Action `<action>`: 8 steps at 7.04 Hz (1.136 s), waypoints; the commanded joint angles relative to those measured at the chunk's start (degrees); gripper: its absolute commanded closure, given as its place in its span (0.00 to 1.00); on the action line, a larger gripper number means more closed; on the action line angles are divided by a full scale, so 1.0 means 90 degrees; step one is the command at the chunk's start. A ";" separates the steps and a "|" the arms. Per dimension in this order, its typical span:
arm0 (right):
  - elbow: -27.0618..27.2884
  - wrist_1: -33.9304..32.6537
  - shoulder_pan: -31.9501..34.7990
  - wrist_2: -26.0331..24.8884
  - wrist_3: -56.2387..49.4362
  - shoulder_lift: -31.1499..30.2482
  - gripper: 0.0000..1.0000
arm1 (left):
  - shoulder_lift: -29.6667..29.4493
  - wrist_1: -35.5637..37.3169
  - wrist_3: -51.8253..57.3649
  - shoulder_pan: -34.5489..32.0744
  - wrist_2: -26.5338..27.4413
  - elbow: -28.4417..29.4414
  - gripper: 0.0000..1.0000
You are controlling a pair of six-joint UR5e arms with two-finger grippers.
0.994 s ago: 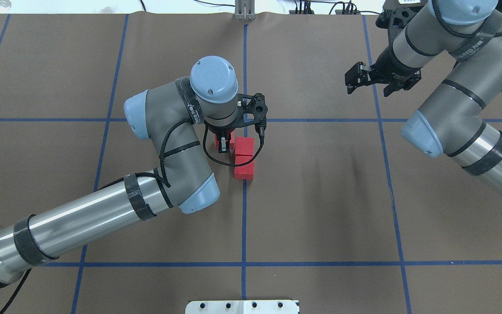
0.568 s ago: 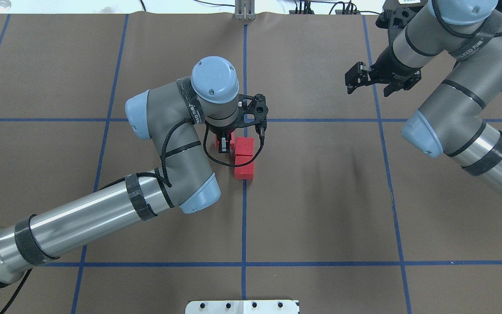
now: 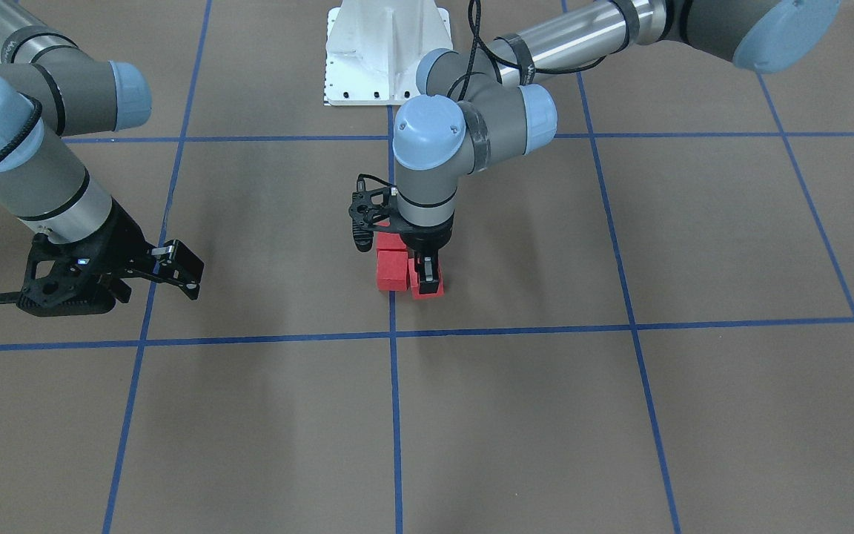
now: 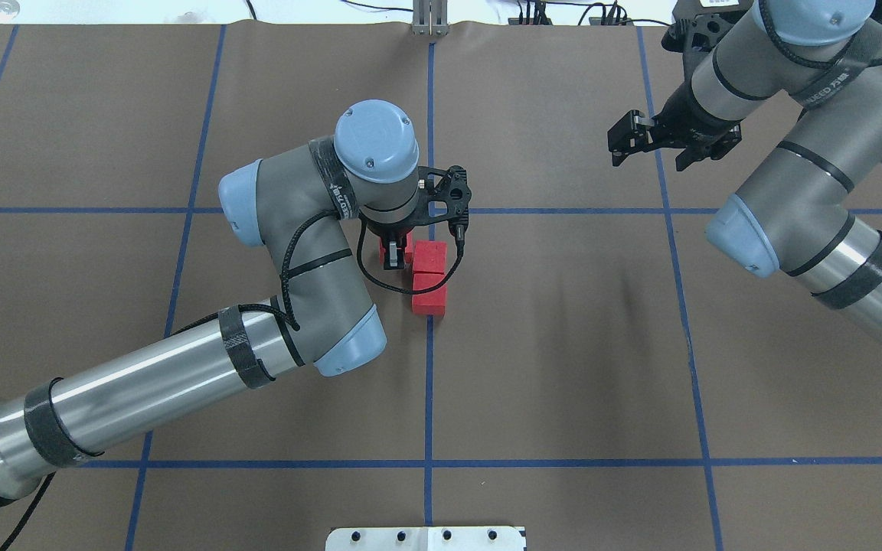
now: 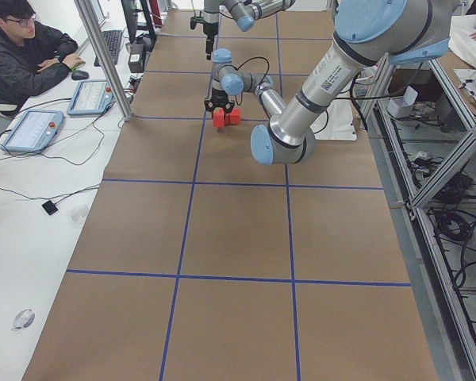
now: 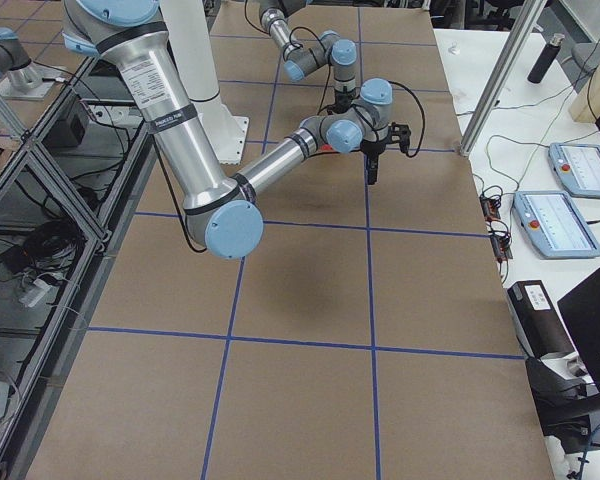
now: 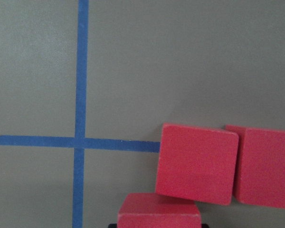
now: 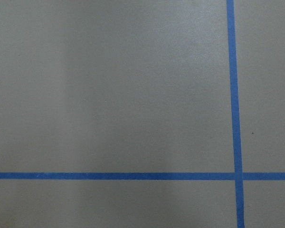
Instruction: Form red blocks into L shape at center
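Two red blocks (image 4: 429,256) (image 4: 429,297) lie touching in a row along the middle blue line at the center (image 4: 479,268). My left gripper (image 4: 393,256) points straight down and is shut on the third red block (image 4: 408,251), which sits low beside the end block of the row. The left wrist view shows the two lying blocks (image 7: 197,163) (image 7: 266,166) and the held one (image 7: 159,211) at the bottom edge. In the front view the row (image 3: 391,268) and the held block (image 3: 427,288) stand side by side. My right gripper (image 4: 619,144) is open and empty, far right.
The white pedestal base (image 3: 386,52) stands at the robot's side of the floor. My left arm's elbow (image 4: 349,337) hangs over the floor left of the blocks. An operator (image 5: 24,51) sits at a desk beyond the far edge.
Almost nothing. My left wrist has shifted by a few pixels and come back; the blocks and the right arm stay where they were.
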 commanded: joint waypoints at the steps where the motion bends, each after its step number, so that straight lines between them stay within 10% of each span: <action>1: 0.0009 0.0000 0.0000 0.0000 0.0000 -0.0009 0.01 | 0.0026 -0.0003 0.0003 -0.0009 0.0000 -0.0046 1.00; 8: 0.0009 0.0000 0.0000 0.0000 0.0000 -0.0019 0.01 | 0.0192 -0.0033 -0.0006 0.0049 0.0000 -0.0280 1.00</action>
